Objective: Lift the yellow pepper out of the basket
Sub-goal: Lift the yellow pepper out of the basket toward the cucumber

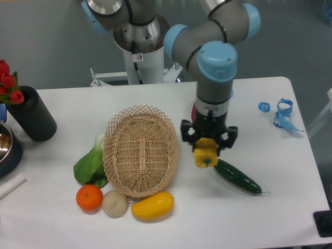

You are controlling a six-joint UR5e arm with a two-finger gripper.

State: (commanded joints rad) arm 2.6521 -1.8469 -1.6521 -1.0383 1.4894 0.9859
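One white table (290, 171) before a grey wall; claw (207, 151) clamps the yellow pepper (206, 154) beside the basket (140, 150).

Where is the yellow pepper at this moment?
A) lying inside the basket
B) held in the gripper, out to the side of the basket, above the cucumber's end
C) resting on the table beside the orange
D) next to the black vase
B: the gripper is shut on the yellow pepper, clear of the basket, over the near end of the cucumber.
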